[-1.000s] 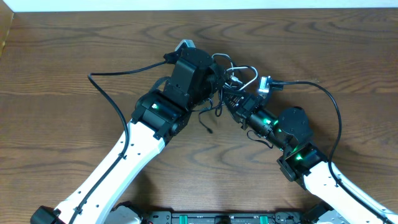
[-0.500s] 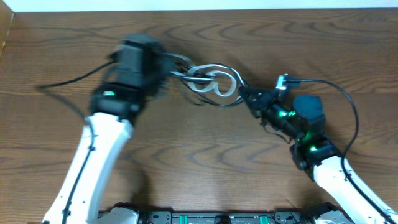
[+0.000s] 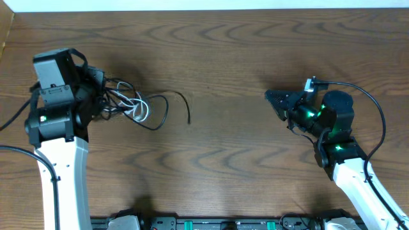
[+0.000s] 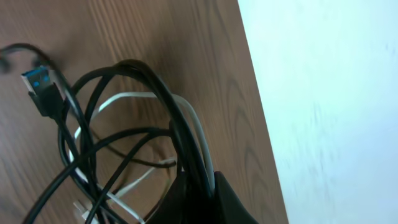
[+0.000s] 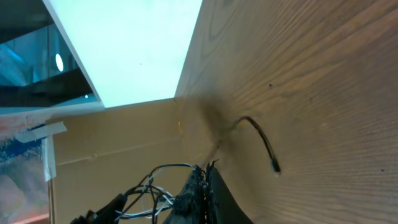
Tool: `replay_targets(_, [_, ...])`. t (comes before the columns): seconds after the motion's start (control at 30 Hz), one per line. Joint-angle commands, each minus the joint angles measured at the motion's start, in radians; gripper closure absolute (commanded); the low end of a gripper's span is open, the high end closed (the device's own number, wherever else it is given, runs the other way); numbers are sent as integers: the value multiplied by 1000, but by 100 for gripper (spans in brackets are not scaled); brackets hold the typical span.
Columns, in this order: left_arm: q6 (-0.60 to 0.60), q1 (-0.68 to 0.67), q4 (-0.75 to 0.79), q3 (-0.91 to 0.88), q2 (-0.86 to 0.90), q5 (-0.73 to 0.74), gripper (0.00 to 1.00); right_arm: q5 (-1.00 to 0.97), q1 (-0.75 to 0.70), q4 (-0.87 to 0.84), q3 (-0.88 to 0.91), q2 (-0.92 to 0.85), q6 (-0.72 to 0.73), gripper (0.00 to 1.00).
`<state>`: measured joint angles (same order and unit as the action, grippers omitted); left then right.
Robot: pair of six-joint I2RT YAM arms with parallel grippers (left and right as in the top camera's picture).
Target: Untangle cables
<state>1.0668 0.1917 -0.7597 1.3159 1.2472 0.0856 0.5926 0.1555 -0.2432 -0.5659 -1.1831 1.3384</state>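
Note:
The cables [image 3: 131,102] are a small bundle of thin black cords and one white cord at the table's left side. One black end [image 3: 186,110] trails out to the right on the wood. My left gripper [image 3: 96,96] is shut on the bundle. In the left wrist view the jaws [image 4: 202,193] pinch black and white strands [image 4: 149,106], and a blue USB plug [image 4: 42,87] hangs loose. My right gripper [image 3: 271,97] is shut and empty, far to the right of the bundle. In the right wrist view its fingers [image 5: 205,177] point at the distant bundle [image 5: 152,190] and the trailing black end [image 5: 264,144].
The wooden table [image 3: 223,153] ends at a white wall along the far edge [image 3: 204,5]. A cardboard piece [image 3: 5,32] sits at the far left corner. Thick black robot cables [image 3: 13,118] run from the right arm [image 3: 364,102] and left arm.
My left arm has swung far to the left, dragging the whole bundle with it. My right gripper has drawn back to the right and no cable is in it now.

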Motion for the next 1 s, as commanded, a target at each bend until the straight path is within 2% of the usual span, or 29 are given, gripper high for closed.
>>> replay_targets(0.0, [-27, -3, 2, 24, -13, 126, 92, 30, -3, -1, -6, -1, -28, 99])
replay_targets(0.17, [-32, -16, 2, 24, -13, 208, 92, 80, -3, -62, -6, -1, -59, 97])
replay_targets(0.37, [-89, -64, 6, 24, -13, 247, 92, 173, -3, -225, -6, -1, -147, 81])
replay_targets(0.5, [-137, -118, 11, 24, -13, 247, 92, 186, 2, -256, -6, -1, -188, 70])
replay_targets(0.53, [-190, -156, 26, 24, -13, 247, 92, 185, 9, -257, -6, -1, -228, 60])
replay_targets(0.6, [-255, -193, 43, 24, -13, 248, 92, 185, 13, -266, -6, -1, -256, 53])
replay_targets(0.73, [-420, -278, 74, 24, -13, 259, 92, 184, 25, -280, -6, -1, -288, 47])
replay_targets(0.87, [-661, -349, 142, 24, -13, 407, 92, 163, 49, -290, -6, -1, -318, 42])
replay_targets(0.97, [-755, -383, 187, 24, -13, 492, 92, 139, 69, -290, -6, -1, -349, 40])
